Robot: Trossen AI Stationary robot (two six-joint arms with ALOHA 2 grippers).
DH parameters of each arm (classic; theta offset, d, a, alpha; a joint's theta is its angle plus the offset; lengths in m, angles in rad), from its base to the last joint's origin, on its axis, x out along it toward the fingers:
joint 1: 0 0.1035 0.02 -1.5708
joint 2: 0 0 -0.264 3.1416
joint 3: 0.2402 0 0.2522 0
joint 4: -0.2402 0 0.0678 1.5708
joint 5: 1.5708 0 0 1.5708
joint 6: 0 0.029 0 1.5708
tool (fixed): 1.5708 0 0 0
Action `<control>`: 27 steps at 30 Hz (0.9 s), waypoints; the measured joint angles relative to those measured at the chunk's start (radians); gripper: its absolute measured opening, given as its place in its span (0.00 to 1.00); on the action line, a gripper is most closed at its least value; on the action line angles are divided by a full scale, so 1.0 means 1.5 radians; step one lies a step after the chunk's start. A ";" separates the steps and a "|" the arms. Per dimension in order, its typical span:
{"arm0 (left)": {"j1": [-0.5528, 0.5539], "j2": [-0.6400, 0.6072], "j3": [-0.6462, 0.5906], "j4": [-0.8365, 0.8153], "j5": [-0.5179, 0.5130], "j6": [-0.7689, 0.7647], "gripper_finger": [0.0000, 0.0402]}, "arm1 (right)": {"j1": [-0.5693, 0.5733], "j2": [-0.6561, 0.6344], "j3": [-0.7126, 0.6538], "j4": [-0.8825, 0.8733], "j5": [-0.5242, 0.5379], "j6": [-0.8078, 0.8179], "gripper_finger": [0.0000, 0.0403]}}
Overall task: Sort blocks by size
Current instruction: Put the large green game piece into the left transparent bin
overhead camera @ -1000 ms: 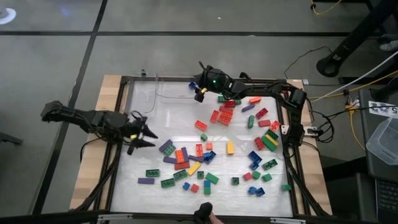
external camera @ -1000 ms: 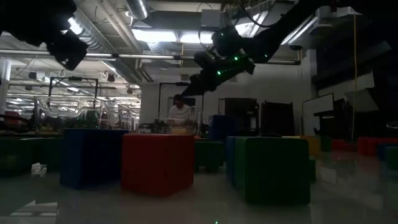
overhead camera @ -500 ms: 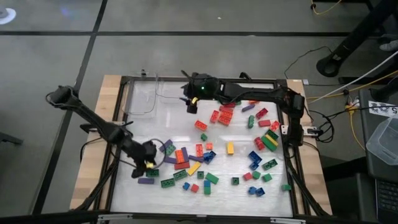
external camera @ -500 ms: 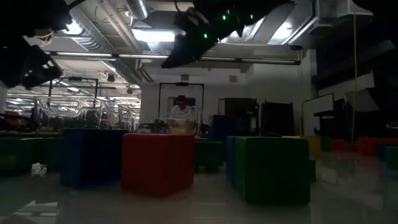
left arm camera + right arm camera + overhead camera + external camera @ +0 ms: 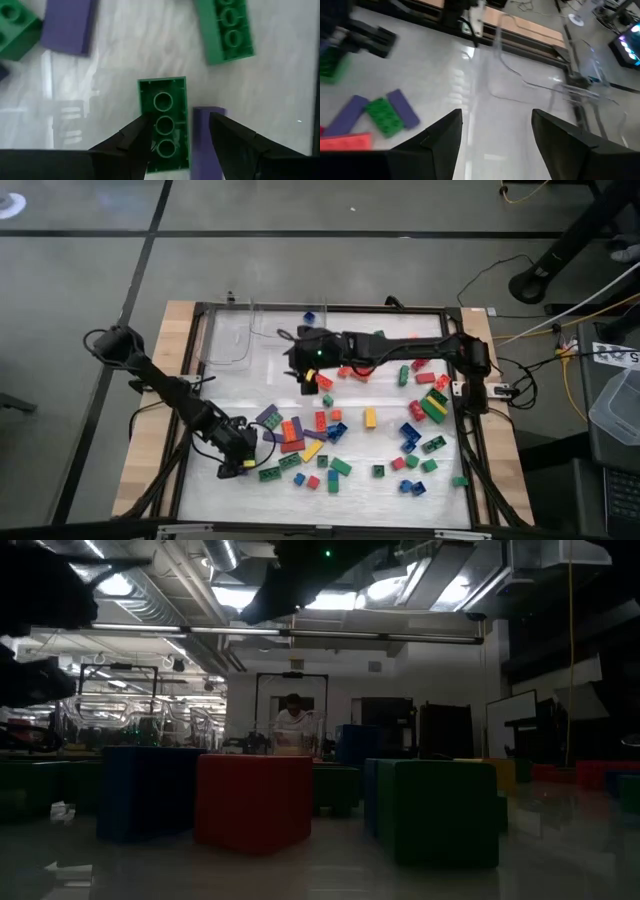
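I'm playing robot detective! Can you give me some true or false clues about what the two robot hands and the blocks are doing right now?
1. The left gripper is open over a green block. True: its fingers stand on either side of the long green block.
2. The right gripper is squeezing a red block. False: its fingers are apart with nothing between them.
3. A purple block lies right beside that green block. True.
4. All the blocks are stacked in one tall tower. False: they lie scattered flat on the table.
5. One blue block sits alone near the table's far edge. True.
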 joint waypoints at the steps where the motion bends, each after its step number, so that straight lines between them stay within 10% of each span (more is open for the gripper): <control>1: 0.000 0.004 0.000 -0.003 -0.005 -0.002 0.45 | 0.008 0.000 0.000 0.000 0.000 0.000 0.59; 27: 0.045 0.026 -0.002 -0.030 -0.051 -0.031 0.32 | 0.183 0.000 0.000 -0.185 0.001 0.024 0.59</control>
